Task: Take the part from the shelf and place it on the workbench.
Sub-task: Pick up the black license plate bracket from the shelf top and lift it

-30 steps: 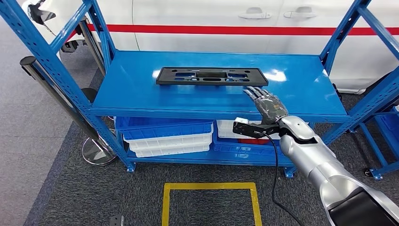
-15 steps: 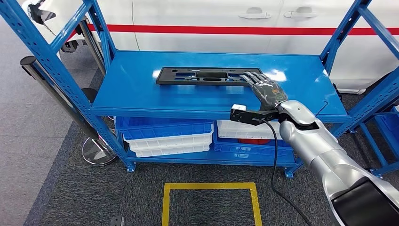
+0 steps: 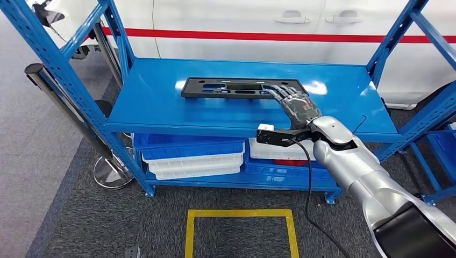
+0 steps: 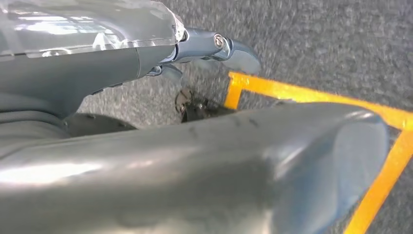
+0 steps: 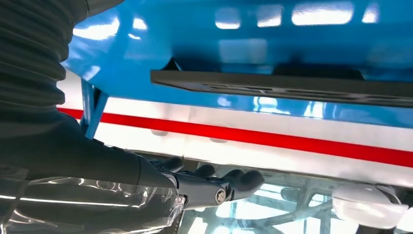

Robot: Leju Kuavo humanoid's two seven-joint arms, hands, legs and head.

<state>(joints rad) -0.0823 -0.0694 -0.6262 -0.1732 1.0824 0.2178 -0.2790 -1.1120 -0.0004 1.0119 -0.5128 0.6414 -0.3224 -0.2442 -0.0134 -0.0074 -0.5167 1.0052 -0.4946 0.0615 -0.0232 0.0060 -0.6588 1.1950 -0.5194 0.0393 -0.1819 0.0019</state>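
A flat black part with several cut-outs lies lengthwise on the top of the blue shelf. My right hand reaches in over the shelf's front edge, fingers stretched out flat above the part's right end and holding nothing. The right wrist view shows the part edge-on on the blue surface, with the dark fingers straight and apart from it. My left hand hangs over the carpet with its fingers extended and nothing in it.
Blue and white bins are stacked on the shelf's lower level. Blue uprights frame both ends. A white car with a red stripe stands right behind. A yellow tape square marks the grey carpet; a pole with a round base stands at left.
My right hand has moved forward and to the left over the shelf, from just short of the part to above its right end. The part has not moved.
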